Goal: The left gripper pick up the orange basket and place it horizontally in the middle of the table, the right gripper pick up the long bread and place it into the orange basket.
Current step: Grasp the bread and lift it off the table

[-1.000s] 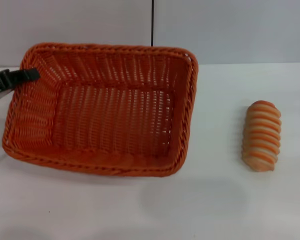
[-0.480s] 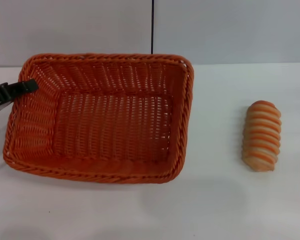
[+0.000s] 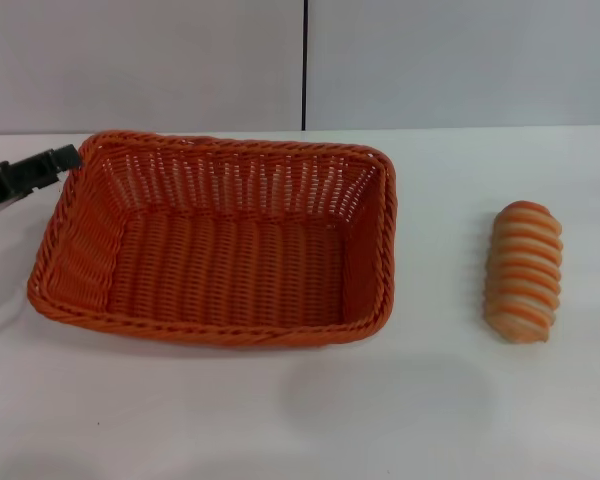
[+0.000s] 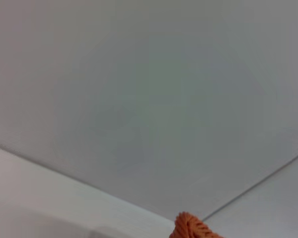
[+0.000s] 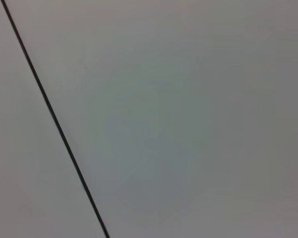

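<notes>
The orange basket [image 3: 220,245] lies flat on the white table [image 3: 280,420], left of centre, with its long side across my view and nothing inside. My left gripper [image 3: 68,158] reaches in from the far left edge, and its black tip meets the basket's far left rim corner. A small piece of that braided rim [image 4: 192,228] shows in the left wrist view. The long bread [image 3: 523,272], tan-orange with pale stripes, lies on the table to the right, well apart from the basket. My right gripper is out of view.
A grey wall with a dark vertical seam [image 3: 305,65] stands behind the table. The right wrist view shows only that wall and the seam [image 5: 54,124]. Bare tabletop lies between the basket and the bread and along the front.
The basket has dropped from a tilted pose to lie flat and has shifted a little to the right. The left gripper's tip now sits at the rim corner rather than over it. The bread is unmoved.
</notes>
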Available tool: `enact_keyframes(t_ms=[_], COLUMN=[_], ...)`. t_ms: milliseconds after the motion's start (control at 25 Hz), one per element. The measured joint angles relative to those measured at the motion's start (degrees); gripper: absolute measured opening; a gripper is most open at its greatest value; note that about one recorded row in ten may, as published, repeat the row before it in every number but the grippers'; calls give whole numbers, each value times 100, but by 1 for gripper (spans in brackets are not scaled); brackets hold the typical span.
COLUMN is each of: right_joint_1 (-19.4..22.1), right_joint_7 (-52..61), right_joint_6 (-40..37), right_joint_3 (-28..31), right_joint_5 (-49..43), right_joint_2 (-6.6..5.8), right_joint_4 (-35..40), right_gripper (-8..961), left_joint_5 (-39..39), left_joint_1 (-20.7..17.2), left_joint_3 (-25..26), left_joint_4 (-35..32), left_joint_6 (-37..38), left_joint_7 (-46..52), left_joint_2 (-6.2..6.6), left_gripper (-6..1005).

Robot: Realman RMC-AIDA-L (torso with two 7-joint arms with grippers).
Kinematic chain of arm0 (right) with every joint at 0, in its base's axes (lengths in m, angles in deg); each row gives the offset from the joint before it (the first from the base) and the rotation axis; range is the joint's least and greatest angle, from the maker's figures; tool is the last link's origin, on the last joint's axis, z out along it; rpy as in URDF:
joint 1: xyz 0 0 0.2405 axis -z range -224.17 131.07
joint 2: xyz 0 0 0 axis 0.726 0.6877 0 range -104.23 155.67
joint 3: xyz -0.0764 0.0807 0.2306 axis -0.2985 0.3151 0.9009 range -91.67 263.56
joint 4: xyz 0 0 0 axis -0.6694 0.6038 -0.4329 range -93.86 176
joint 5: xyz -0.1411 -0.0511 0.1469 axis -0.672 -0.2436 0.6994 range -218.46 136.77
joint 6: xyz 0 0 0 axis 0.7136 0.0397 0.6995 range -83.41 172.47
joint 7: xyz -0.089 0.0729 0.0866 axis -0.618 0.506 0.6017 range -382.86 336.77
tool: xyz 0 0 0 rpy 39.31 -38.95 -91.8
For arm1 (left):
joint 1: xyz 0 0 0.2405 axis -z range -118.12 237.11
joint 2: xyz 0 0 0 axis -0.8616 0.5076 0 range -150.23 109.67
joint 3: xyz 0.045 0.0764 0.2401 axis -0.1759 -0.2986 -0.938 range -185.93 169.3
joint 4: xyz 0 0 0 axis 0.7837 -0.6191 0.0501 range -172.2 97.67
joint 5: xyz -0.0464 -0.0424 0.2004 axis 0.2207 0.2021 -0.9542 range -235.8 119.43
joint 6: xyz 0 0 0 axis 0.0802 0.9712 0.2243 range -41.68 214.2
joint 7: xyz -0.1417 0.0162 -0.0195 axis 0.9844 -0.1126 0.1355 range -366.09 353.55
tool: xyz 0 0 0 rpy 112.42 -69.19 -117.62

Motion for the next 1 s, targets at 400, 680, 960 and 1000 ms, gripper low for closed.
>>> enact_keyframes(t_ms=[400, 680, 960, 1000], right_joint_1=[29, -668, -2041, -2248], right_joint_7=[2810, 6068, 7066, 7072], right_joint_6=[-344, -2762, -4063, -3972], right_joint_3=[-784, -747, -1457, -1874], right_joint_5=[-2050, -4844, -7306, -7673], right_joint_2=[-485, -1002, -1307, -1205], right_joint_4=[1283, 3741, 4199, 4143], right_gripper=[628, 627, 613, 611], left_joint_5=[895, 2165, 2313, 2314], left_joint_1=[133, 169, 268, 282], left_joint_3=[1330, 1451, 1440, 1444], left_joint_4=[392, 1442, 1860, 1928], left_joint_6=[749, 1573, 2201, 2270], left_joint_7=[-1765, -3668, -4417, -4475], left_joint_2=[13, 9, -11, -7], left_gripper=[774, 774, 770, 770])
